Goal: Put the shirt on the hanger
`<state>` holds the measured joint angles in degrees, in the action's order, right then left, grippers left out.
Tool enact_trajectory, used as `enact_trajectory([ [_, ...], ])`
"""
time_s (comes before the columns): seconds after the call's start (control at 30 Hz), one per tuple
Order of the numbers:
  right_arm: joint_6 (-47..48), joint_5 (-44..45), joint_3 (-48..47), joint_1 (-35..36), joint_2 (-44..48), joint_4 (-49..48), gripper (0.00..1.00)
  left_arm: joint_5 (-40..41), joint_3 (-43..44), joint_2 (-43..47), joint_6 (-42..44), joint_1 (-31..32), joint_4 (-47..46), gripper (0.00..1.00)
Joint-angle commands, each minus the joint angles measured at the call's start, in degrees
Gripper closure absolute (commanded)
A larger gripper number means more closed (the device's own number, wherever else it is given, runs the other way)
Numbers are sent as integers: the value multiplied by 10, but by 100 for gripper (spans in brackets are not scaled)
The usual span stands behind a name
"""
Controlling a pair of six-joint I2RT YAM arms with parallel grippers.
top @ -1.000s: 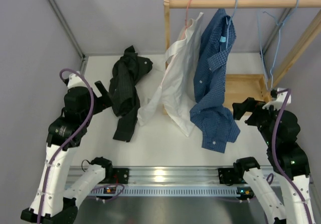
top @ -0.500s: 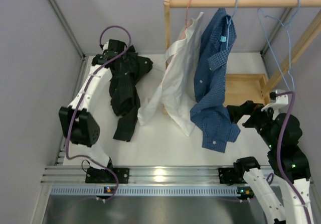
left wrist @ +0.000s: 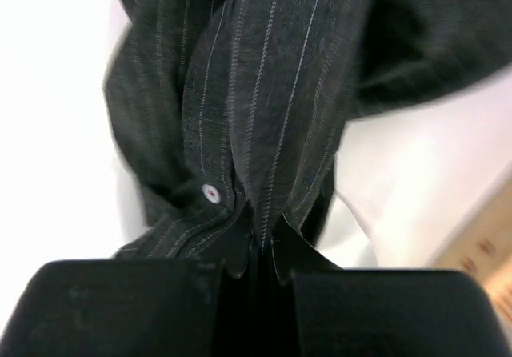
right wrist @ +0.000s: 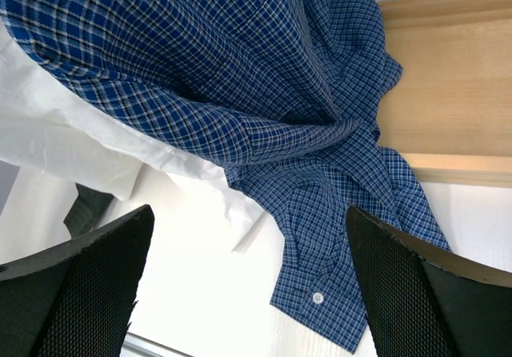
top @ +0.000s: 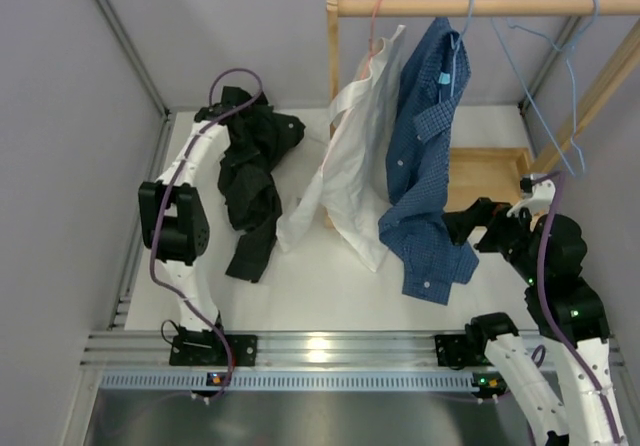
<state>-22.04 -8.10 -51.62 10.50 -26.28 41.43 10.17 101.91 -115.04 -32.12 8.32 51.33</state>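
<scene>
The shirt [top: 250, 176], dark with fine pale stripes, lies crumpled on the white table at the far left. My left gripper [top: 228, 106] is stretched out to its far end. In the left wrist view the jaws [left wrist: 260, 249] are shut on a fold of the shirt [left wrist: 264, 93] beside a white button. The hanger [top: 518, 86], thin light-blue wire, hangs tilted from the wooden rod [top: 480, 6] at the right. My right gripper [top: 470, 228] hovers open below it, near the hem of the blue checked shirt; nothing is between its fingers [right wrist: 80, 293].
A white shirt [top: 355, 146] and a blue checked shirt [top: 425, 156] hang from the rod and trail onto the table. The rack's wooden base [top: 490, 171] sits behind the right gripper. Grey walls close in both sides.
My left arm swung out from near its base to the far end of the shirt, and its jaws closed on the fabric. The right gripper drifted slightly left. The hanger has swung.
</scene>
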Motion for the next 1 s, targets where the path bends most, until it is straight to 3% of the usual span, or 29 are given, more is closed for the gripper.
enact_trajectory([
  [0.0,15,-17,7,7,-4,-40,1,19,22,178,19,4,-3,100],
  [0.1,26,-52,15,7,0,-57,1,6,15,310,60,8,-4,100],
  [0.17,31,-93,19,7,1,-70,1,-67,8,370,104,8,-1,100],
  [0.2,34,-107,20,7,1,-79,0,-109,3,424,117,8,1,100],
  [0.23,34,-118,20,7,0,-84,1,-201,-8,451,129,8,3,100],
  [0.37,42,-197,3,7,-7,-87,1,-388,-57,582,160,8,11,100],
  [0.43,45,-243,1,7,-9,-96,1,-449,-96,657,155,10,11,99],
  [0.57,14,-448,29,7,-18,-192,1,-574,-144,750,114,12,-26,99],
  [0.7,2,-488,33,25,-48,-196,0,-695,-163,784,70,31,-44,100],
  [0.77,25,-448,24,39,-58,-158,1,-719,-217,803,36,39,-58,89],
  [0.83,31,-429,22,51,-70,-146,1,-710,-303,818,26,50,-67,63],
  [0.87,33,-420,22,53,-74,-145,1,-711,-334,822,22,55,-67,31],
  [0.9,34,-417,23,55,-81,-145,1,-714,-361,826,23,67,-68,9],
  [0.93,36,-414,23,54,-84,-145,1,-719,-405,826,23,73,-69,2],
  [0.97,39,-403,22,54,-90,-144,0,-714,-420,826,25,82,-69,2],
])
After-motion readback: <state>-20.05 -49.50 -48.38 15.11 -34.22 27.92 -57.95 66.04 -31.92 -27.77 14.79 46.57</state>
